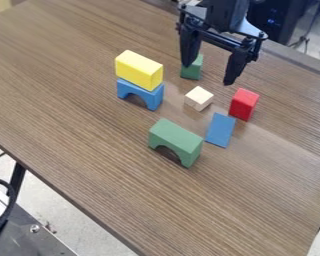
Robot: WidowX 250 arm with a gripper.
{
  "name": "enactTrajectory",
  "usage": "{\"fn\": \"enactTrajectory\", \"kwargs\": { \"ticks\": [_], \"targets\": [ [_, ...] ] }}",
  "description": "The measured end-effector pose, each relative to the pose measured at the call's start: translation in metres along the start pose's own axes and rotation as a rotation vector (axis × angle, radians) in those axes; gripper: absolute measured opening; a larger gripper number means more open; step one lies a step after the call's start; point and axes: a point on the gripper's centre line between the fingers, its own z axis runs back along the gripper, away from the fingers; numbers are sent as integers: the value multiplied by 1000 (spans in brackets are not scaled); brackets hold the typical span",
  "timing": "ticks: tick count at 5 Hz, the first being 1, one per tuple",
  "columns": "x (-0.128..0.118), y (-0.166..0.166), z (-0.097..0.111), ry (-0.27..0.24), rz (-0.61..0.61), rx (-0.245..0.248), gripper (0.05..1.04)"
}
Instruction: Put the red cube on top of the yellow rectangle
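"How was the gripper [210, 74] held?"

"With its two fingers spread apart, above the table [89, 150]. Behind one finger, a small green block [193, 70] was seen."

"And nearest after that?"

"One cream cube [199, 98] was seen, then one red cube [244, 104], set down on the table beside one flat blue piece [220, 130]. Whether those two were touching could not be told."

"The yellow one?"

"One yellow rectangle [138, 70] was counted, held up by one blue arch [141, 94]. One green arch [175, 142] was placed well apart from that stack."

"So seven blocks were counted?"

"Seven: two green, two blue, one each of red, yellow and cream."

"What was hidden?"

"Part of the small green block was covered by the finger. The arm [226, 12] was cut off by the top edge, and a black cable [9, 207] by the left. The dark equipment [275, 21] past the table could hardly be made out."
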Motion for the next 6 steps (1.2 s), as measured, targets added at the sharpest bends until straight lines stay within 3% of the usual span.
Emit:
{"fn": "enactTrajectory", "kwargs": {
  "ticks": [2,3,4,5,6],
  "targets": [
    [-12,-3,-17,58,6,13,999],
    [5,-20,-17,39,-5,22,999],
    [32,-53,-22,68,-16,5,999],
    [52,-62,-15,34,28,-7,999],
    [67,-69,-27,97,113,-9,999]
  ]
}}
